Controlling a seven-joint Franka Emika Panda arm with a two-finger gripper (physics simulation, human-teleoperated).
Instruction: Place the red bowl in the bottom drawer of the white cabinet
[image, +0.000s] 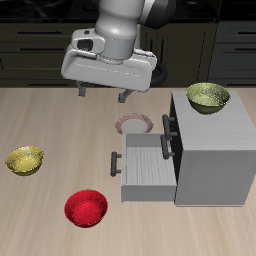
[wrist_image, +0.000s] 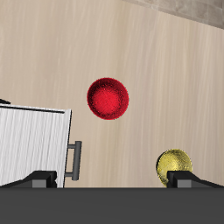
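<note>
The red bowl (image: 86, 209) sits upright on the table near the front edge, apart from everything; it also shows in the wrist view (wrist_image: 108, 99). The white cabinet (image: 212, 150) stands on the table. Its bottom drawer (image: 148, 166) is pulled out, with a bare ribbed floor and a dark bar handle; it also shows in the wrist view (wrist_image: 31, 144). My gripper (image: 101, 93) hangs high above the table, farther back than the bowl and the drawer, open and empty. In the wrist view (wrist_image: 112, 181) its fingers stand wide apart.
One yellow-green bowl (image: 208, 97) sits on the cabinet's flat top. Another yellow-green bowl (image: 25, 160) lies on the table away from the cabinet, also in the wrist view (wrist_image: 174, 164). A pale ringed plate (image: 134, 123) lies behind the open drawer.
</note>
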